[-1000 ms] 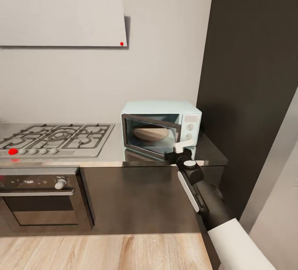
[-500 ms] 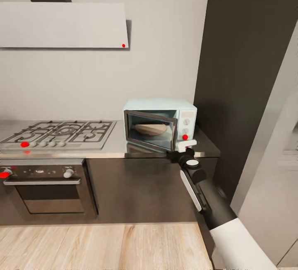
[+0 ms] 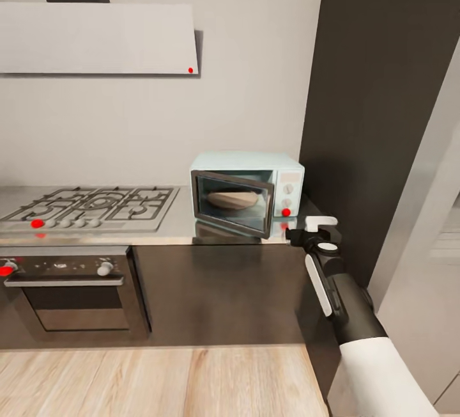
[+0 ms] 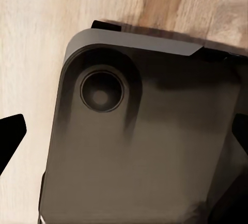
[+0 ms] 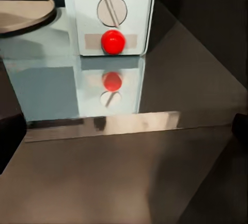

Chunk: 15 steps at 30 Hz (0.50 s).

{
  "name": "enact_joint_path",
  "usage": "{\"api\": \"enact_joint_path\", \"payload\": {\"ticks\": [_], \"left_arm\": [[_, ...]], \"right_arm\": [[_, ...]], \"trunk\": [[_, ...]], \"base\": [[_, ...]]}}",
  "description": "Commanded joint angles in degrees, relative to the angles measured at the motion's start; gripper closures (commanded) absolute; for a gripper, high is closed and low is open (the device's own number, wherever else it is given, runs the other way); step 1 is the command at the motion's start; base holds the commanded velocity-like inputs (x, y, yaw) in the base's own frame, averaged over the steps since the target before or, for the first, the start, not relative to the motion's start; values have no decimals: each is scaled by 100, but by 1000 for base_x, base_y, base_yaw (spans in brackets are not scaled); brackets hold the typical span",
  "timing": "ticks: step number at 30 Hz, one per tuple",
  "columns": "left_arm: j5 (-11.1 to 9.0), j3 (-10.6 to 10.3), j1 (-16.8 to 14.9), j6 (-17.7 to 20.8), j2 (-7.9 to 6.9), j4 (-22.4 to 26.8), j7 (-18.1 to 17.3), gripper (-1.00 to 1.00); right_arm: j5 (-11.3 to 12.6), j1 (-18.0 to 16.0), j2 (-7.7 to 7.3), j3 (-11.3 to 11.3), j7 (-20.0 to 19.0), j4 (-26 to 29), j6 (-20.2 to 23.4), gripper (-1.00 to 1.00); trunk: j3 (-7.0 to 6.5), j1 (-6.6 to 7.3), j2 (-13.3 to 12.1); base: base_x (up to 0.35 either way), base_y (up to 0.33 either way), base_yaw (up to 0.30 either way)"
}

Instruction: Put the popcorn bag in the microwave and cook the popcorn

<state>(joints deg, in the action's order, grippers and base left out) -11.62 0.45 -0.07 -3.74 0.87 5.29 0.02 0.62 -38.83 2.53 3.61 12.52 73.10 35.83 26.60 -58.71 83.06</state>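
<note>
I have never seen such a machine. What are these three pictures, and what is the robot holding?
This is a simulated two-armed robot in a kitchen. The big picture comes from its head: its right arm reaches toward the mint-blue microwave standing on the grey countertop, beside the gas hob. The microwave door hangs open, with a tan round thing inside. The right hand holds nothing that I can see. The right wrist camera looks at the microwave's knob and red light. The left wrist camera looks down at a dark part of the robot over the wooden floor.

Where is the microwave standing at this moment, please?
In the head view, the microwave stands on the countertop, between the gas hob and the tall dark unit.
</note>
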Motion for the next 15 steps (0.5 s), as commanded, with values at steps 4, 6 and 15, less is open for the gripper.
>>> {"api": "enact_joint_path", "payload": {"ticks": [4, 6, 15], "left_arm": [[-30, -1, -1, -13, 1, -16, -2, -100], [-32, -1, 0, -13, 1, -18, -2, -100], [-32, -1, -1, -13, 1, -19, -2, -100]], "right_arm": [[0, -5, -6, -16, 31, 10, 30, -100], [-1, -4, -7, -16, 31, 11, 30, -100], [12, -3, 1, -10, 7, 11, 21, -100]], "trunk": [[6, -2, 3], [6, -2, 3], [6, -2, 3]], "base": [[293, 0, 0], [317, 0, 0], [317, 0, 0]]}}
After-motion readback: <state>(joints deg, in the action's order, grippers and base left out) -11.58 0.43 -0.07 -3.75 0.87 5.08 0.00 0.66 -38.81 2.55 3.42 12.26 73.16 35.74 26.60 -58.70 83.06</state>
